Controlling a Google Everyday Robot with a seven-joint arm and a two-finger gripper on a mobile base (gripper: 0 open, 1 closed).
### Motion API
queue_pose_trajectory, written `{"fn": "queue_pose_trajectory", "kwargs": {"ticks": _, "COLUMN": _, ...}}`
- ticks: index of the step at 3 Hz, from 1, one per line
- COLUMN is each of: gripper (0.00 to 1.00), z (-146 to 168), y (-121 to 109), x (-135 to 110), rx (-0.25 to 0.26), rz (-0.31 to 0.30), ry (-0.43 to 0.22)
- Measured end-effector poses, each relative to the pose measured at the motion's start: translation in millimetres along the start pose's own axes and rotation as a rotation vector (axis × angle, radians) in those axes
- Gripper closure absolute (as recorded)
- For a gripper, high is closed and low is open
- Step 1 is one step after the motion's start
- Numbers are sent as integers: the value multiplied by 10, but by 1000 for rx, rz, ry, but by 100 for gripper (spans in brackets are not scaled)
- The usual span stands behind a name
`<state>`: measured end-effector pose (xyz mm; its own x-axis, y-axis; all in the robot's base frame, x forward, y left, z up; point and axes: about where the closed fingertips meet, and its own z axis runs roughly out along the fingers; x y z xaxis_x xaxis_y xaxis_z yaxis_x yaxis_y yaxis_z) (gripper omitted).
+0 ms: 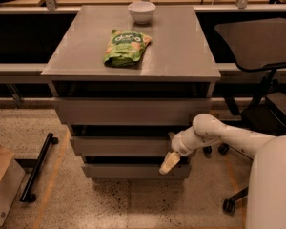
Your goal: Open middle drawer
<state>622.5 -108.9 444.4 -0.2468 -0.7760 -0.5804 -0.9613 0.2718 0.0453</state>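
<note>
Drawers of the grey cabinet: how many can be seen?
3, stacked: the tall-fronted grey top drawer, the wide flat-fronted grey middle drawer beneath, the narrower grey lowest drawer. The cream-tipped gripper sits at the right end of the middle and lowest fronts. None looks hidden.

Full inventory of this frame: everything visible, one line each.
cabinet: 1, grey, centre of view
top drawer: 1, grey, just under the cabinet top
middle drawer: 1, grey, second of three
lowest drawer: 1, grey, bottom
bowl: 1, white, back of cabinet top
snack bag: 1, green, cabinet top, in front of bowl
office chair: 1, black, right of cabinet
wheeled bar: 1, black, floor left of cabinet
cardboard box: 1, brown, lower left corner
arm: 1, white, reaching in from right
gripper: 1, tan, by right end of middle drawer front
</note>
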Motion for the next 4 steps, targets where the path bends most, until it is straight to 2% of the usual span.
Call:
{"fn": "queue_pose_trajectory", "kwargs": {"ticks": 1, "gripper": 17, "z": 81, "y": 77, "x": 76, "rx": -14, "rz": 32, "ry": -16}}
{"fn": "queue_pose_trajectory", "kwargs": {"ticks": 4, "gripper": 87, "z": -32, "y": 84, "x": -5, "rx": -14, "rz": 32, "ry": -16}}
